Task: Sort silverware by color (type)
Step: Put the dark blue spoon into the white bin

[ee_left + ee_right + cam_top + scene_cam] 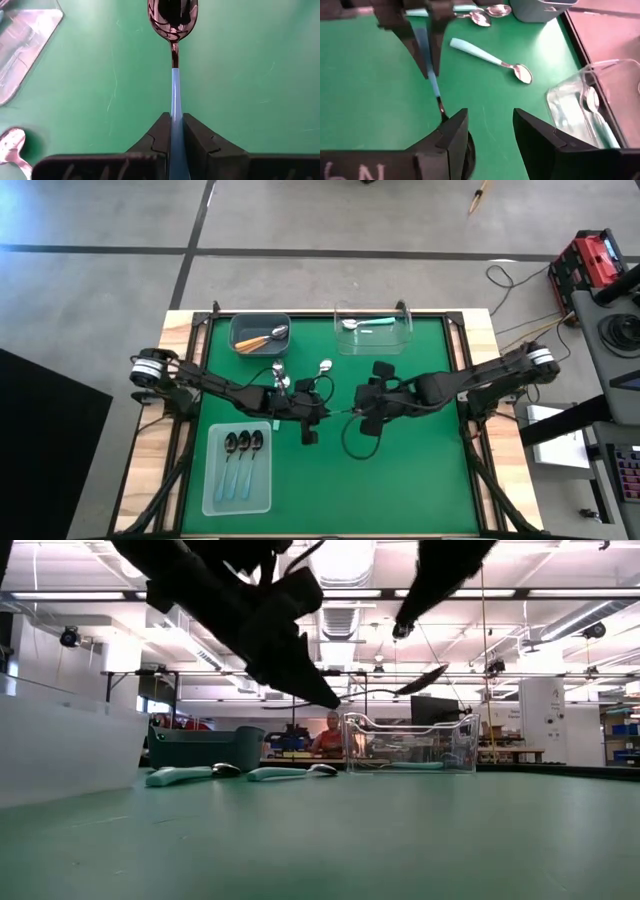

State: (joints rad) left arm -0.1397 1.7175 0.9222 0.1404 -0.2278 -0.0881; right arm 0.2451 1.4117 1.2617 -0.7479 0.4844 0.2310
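A dark-bowled spoon (172,20) with a thin light-blue handle hangs above the green mat; my left gripper (175,131) is shut on it near the table's middle (316,414). Its bowl (425,680) points toward my right gripper (490,130), which stands open just past the bowl, higher up, holding nothing (362,412). Loose teal-handled spoons (490,57) lie flat on the mat toward the far side. A clear tray (212,480) at the near left holds three dark-bowled spoons. My left gripper pinches the spoon's light-blue handle (175,100) between its two fingers, which lie along the handle. The fingers come from the table's left, slanting down. The spoon juts forward past the fingertips, roughly level, bowl end foremost, lifted clear of the mat.
A grey bin (240,326) at the far left holds orange-handled spoons. A clear container (340,340) at the far middle holds a teal-handled spoon. A dark cable loop (352,448) hangs under my right arm. The near right of the mat is bare.
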